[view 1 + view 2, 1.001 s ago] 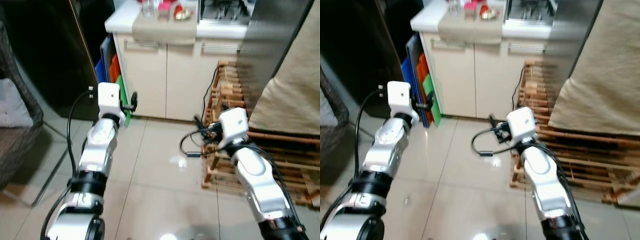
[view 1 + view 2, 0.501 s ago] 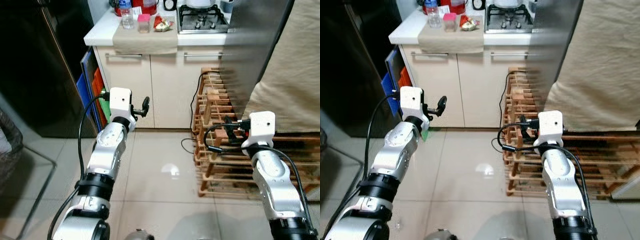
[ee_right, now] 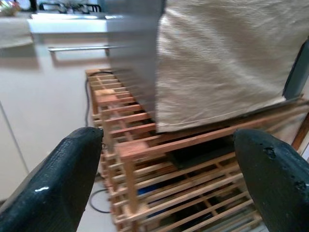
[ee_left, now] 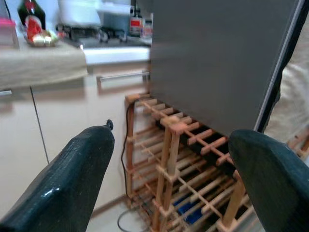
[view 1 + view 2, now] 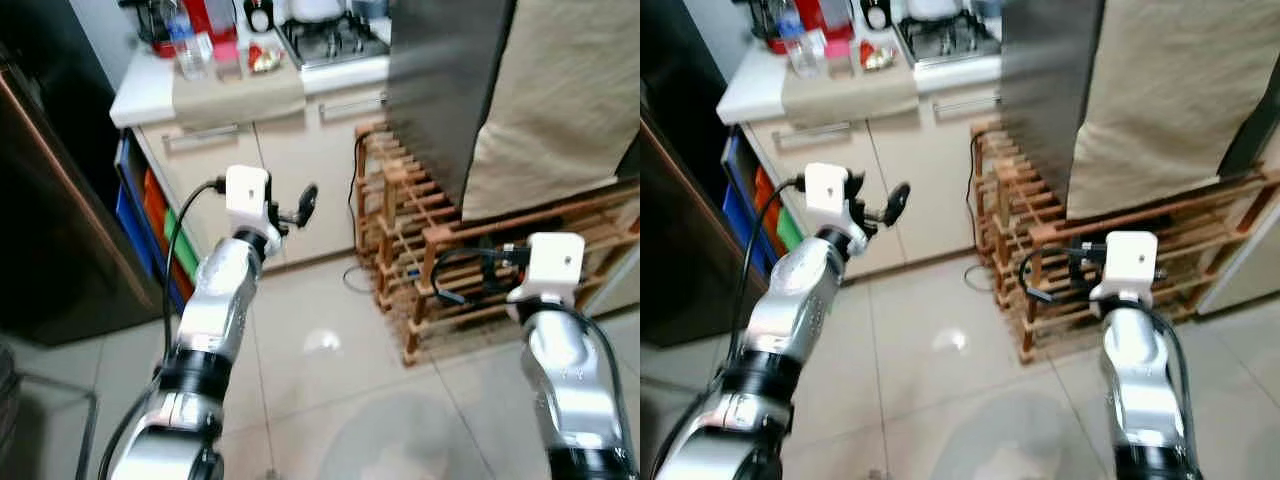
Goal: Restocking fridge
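My left jaws (image 4: 169, 179) are raised before me with the two black fingers (image 4: 72, 183) spread wide and nothing between them; past them stands a wooden rack (image 4: 178, 164) on the tiled floor (image 5: 330, 390), and above it a tall grey panel (image 4: 217, 63), which may be the fridge side, though I cannot tell for sure. My right jaws (image 3: 166, 183) are likewise wide apart and hold nothing; beyond them a beige cloth (image 3: 227, 58) hangs down over the grey panel's right side to the top of the same rack. Left of my left jaws runs the bench (image 5: 150, 85) over cream cupboards (image 5: 200, 160), with a beige towel (image 5: 235, 90) draped over its front edge. On the bench stand a clear bottle (image 5: 185, 40), a pink-lidded tub (image 5: 222, 55), a small red and gold thing (image 5: 262, 58) and, further on, a gas hob (image 5: 330, 35) with a white pot on it. Between the bench's end and a dark cabinet (image 5: 50, 200) lean blue, orange and green boards (image 5: 150, 225). A black cable (image 5: 355, 280) trails on the floor beside the rack's foot. My left arm (image 5: 215, 310) reaches toward the cupboards, my right arm (image 5: 565, 370) toward the rack. Of goods to restock I see none between either pair of jaws.
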`<state>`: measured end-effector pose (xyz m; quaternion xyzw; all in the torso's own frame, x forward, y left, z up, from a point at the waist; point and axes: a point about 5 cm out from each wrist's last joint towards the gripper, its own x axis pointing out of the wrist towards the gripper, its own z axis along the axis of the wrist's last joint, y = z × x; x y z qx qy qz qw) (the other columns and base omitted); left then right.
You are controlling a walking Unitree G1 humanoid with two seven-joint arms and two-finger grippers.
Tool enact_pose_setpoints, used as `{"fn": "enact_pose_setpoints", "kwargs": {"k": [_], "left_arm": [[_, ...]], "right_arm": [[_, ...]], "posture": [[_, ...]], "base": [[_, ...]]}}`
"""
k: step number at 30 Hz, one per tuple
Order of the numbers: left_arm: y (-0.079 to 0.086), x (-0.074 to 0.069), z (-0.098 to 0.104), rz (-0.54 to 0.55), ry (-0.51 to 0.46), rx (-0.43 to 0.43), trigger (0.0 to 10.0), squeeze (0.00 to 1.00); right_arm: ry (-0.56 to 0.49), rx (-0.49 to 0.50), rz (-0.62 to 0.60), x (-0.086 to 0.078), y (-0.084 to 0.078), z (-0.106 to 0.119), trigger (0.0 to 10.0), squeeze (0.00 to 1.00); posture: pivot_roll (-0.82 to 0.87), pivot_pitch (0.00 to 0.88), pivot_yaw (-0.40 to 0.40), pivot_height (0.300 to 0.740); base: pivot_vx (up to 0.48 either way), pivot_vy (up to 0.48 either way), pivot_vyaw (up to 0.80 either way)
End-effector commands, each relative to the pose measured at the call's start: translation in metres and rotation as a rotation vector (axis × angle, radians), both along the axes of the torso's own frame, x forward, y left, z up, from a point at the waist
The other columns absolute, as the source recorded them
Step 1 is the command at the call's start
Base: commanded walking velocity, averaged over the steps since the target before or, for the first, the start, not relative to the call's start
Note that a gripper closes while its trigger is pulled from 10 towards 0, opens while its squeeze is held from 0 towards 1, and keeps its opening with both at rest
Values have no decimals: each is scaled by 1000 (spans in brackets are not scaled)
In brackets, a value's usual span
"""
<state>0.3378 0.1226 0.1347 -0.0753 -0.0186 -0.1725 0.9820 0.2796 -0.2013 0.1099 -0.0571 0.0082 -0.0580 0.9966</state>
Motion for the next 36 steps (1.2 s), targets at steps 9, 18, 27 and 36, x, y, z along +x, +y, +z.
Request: {"fn": "enact_pose_setpoints", "kwargs": {"k": [9,18,27,36], "left_arm": [[-6,5,3,-4,1,9,10000,0],[0,7,-2,44,63,-68,10000,0],[25,4,-26,188,118,96,10000,0],[16,8,-9,139,33,29,10000,0]], "right_arm": [[-52,-6,-33,0,-3,8,10000,20],[-61,-6,-29,0,-1,9,10000,27],[-100,40,-19,-6,-4,13,10000,31],[-90,-14,20,-2,4,13,10000,31]], "posture": [[-140,0,141,740],[-138,0,137,740],[-137,0,106,740],[-127,0,96,740]], "base": [[0,480,-688],[0,480,-689],[0,427,-699],[276,-28,-81]]}}
